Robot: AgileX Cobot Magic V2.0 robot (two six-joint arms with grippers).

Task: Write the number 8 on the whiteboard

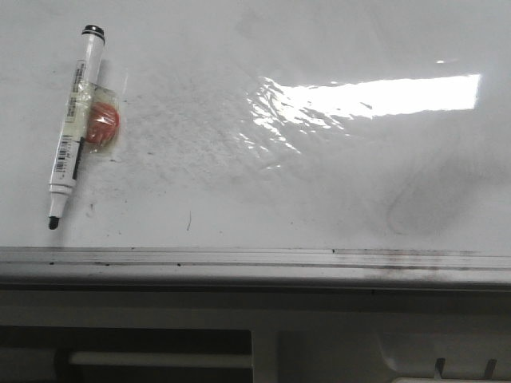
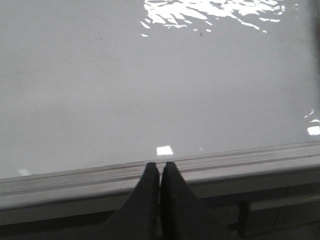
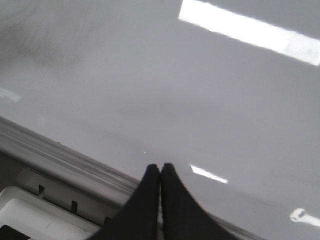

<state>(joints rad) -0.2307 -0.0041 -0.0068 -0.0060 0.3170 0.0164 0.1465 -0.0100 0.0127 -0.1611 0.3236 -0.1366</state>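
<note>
**Bare board, marker lying at the upper left, both tools closed**

The large glossy white whiteboard (image 1: 239, 183) fills the upper two thirds of the front view, smudged grey with erased ink and scattered dark specks. A bright rectangular reflection sits at the upper right of the frame. No black figure 8 shows on the board in any view; only faint grey loops of erased ink lie at the right, and a short dark tick at the lower left.

A white-barrelled marker pen with a black cap end and black tip (image 1: 73, 128) lies on the board at the upper left of the front view, tilted, its tip pointing toward the lower left. Touching its right side is a round red-orange piece under clear tape (image 1: 101, 124).

The silver metal rail (image 1: 255, 259) runs across the lower part of the front view, along the board's near edge.

In the left wrist view the left tool (image 2: 160, 175) has its two dark fingers pressed together, holding nothing, over the rail at the bottom centre. In the right wrist view the right tool (image 3: 160, 176) is likewise closed and empty, over the board close to the rail.
</note>
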